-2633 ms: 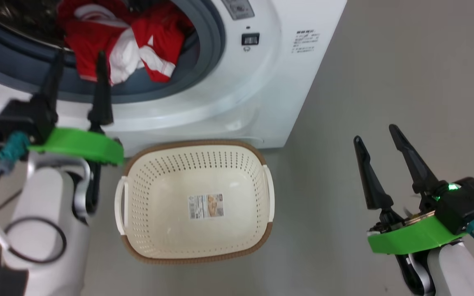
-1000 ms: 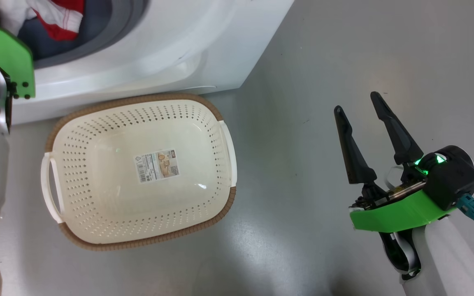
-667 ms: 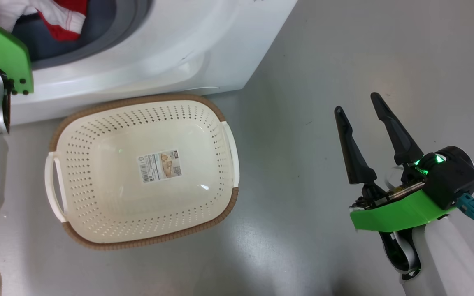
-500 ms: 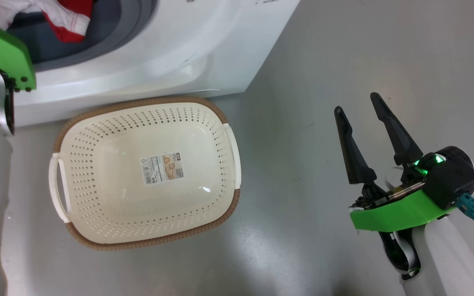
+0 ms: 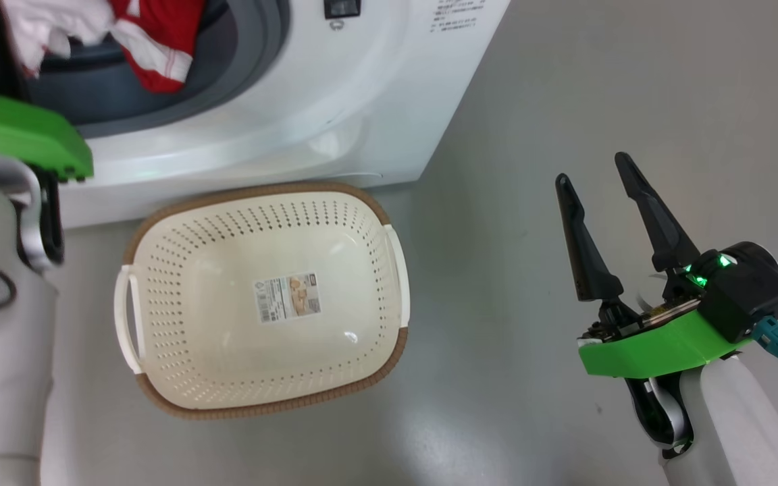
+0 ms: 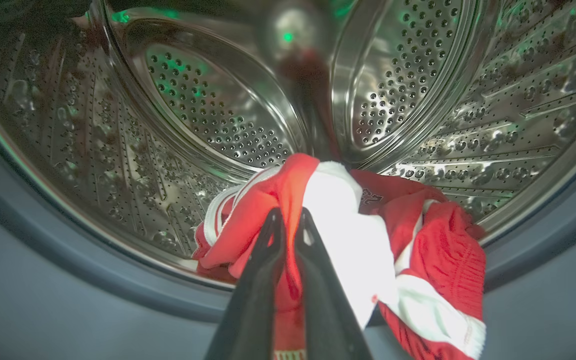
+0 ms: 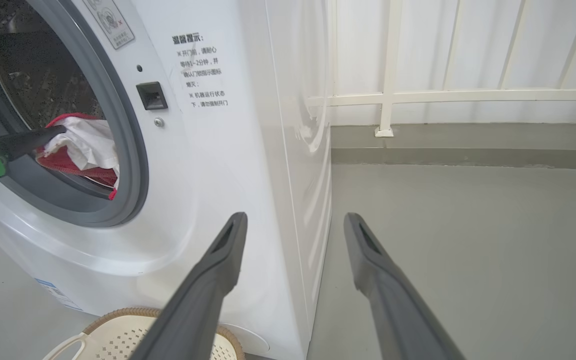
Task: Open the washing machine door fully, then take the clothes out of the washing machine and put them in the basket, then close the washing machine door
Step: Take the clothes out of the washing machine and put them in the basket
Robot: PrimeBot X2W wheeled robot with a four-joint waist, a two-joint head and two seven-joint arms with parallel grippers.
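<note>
My left gripper (image 6: 288,220) is clamping the clothes (image 6: 418,250); the basket (image 5: 264,192) is lying below, nearer it than my splayed right gripper (image 5: 591,169).

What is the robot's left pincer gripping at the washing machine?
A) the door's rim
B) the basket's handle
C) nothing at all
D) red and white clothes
D: the left wrist view shows the left pincer shut on the red and white clothes.
</note>
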